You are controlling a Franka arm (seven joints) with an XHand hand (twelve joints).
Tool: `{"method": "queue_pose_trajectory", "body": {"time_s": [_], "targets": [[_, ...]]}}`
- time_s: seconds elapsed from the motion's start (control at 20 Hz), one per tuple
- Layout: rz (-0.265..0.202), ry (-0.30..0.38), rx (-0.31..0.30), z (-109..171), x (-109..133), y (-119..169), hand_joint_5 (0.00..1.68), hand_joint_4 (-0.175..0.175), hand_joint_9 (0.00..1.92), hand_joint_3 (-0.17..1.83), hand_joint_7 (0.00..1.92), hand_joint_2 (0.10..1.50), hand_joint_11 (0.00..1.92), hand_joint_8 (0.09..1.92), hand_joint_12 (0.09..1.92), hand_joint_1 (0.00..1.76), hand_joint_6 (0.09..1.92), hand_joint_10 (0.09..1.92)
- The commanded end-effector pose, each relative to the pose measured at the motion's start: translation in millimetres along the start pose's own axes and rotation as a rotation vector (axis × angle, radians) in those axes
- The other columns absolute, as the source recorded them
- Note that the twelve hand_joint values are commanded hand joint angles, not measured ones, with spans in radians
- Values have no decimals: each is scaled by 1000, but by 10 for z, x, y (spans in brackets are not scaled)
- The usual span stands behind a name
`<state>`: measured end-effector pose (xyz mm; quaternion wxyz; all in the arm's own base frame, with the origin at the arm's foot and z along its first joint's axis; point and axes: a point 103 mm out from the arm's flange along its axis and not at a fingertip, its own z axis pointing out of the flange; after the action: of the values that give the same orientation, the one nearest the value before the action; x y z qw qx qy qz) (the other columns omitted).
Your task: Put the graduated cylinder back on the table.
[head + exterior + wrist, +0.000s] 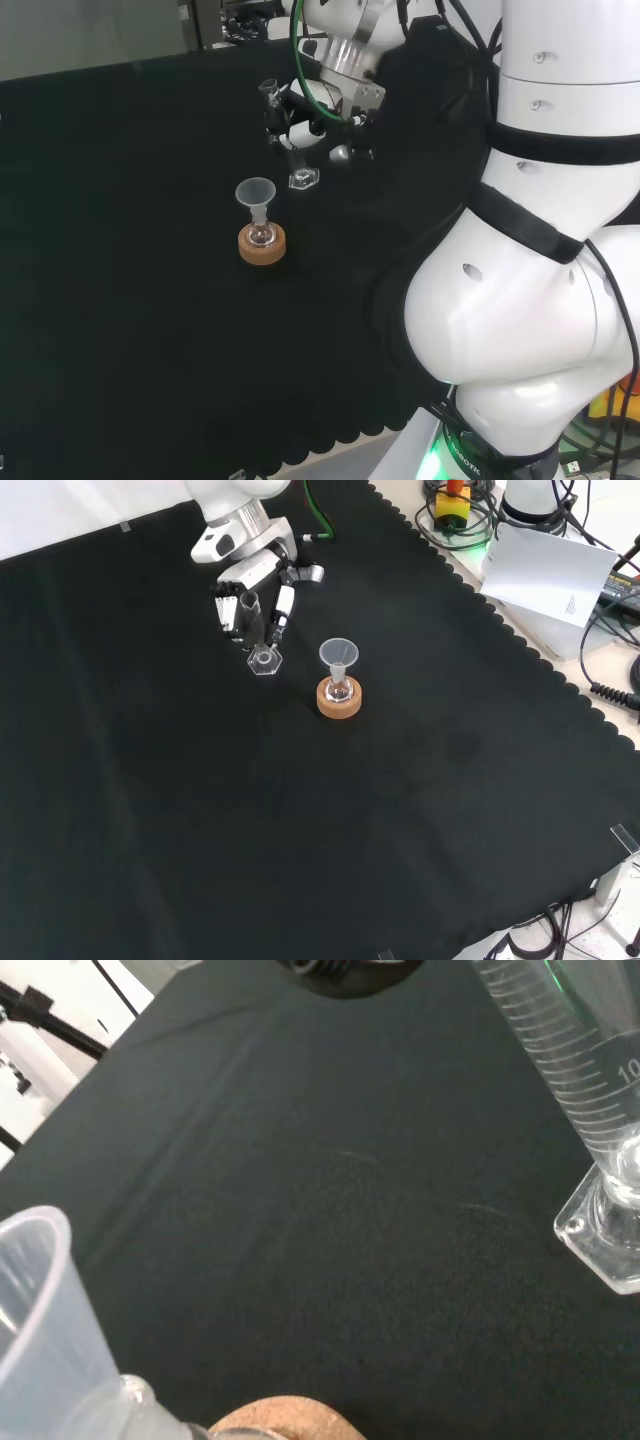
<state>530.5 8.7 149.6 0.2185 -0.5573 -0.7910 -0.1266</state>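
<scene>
A clear graduated cylinder (287, 135) with a hexagonal foot leans slightly in the head view, its foot (303, 180) in the air above the black cloth. The black and white hand (312, 118) is curled round its upper part from the right of that view. In the front view the hand (250, 588) comes down from the top with its fingers (281, 608) on either side of the cylinder (256, 630). The wrist view has the cylinder (585, 1090) close by, graduations plain, with its foot (605, 1242) above the cloth.
A small round flask on a cork ring (262, 247) carries a clear funnel (256, 193), just left of and nearer than the cylinder in the head view. The same cork ring (339, 700) and funnel (40, 1300) appear elsewhere. The cloth's scalloped edge (520, 640) runs at the front view's right.
</scene>
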Motion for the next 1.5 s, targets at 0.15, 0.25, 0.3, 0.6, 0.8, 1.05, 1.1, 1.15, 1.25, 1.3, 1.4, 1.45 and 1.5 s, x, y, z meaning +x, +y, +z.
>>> {"method": "queue_pose_trajectory", "body": {"time_s": [0.15,0.25,0.3,0.6,0.8,1.05,1.1,1.15,1.25,1.3,1.4,1.45,1.5], "targets": [[-7,50,-73,207,-147,69,836,-175,1379,0,866,1183,1171,1206,777,1234,1206,87],[-8,63,-89,247,-180,87,836,-175,1379,0,866,1183,1171,1206,777,1234,1206,87],[-8,69,-96,261,-198,95,836,-175,1379,0,866,1183,1170,1206,777,1234,1206,87],[-12,92,-133,350,-262,132,835,-175,1377,0,865,1183,1168,1207,777,1234,1207,87],[-12,102,-148,387,-281,142,835,-175,1375,0,864,1184,1166,1208,777,1234,1208,87],[-5,110,-148,438,-280,154,834,-175,1374,0,863,1184,1164,1210,778,1234,1209,87],[-8,114,-143,444,-286,149,833,-175,1374,0,862,1184,1163,1210,778,1233,1210,87],[-9,119,-139,448,-292,145,833,-175,1373,0,861,1185,1162,1211,778,1233,1211,87],[-8,131,-138,445,-311,135,823,-175,1365,2,852,1189,1156,1225,780,1231,1224,87],[-5,125,-135,451,-317,133,817,-175,1362,2,845,1192,1151,1234,782,1229,1233,87],[-6,132,-133,454,-331,130,807,-175,1355,2,834,1198,1143,1250,787,1226,1248,87],[-9,141,-129,463,-333,132,799,-175,1349,2,826,1202,1138,1261,792,1224,1258,87],[-13,153,-126,463,-338,128,790,-175,1341,2,817,1207,1127,1275,800,1222,1271,87]]}}
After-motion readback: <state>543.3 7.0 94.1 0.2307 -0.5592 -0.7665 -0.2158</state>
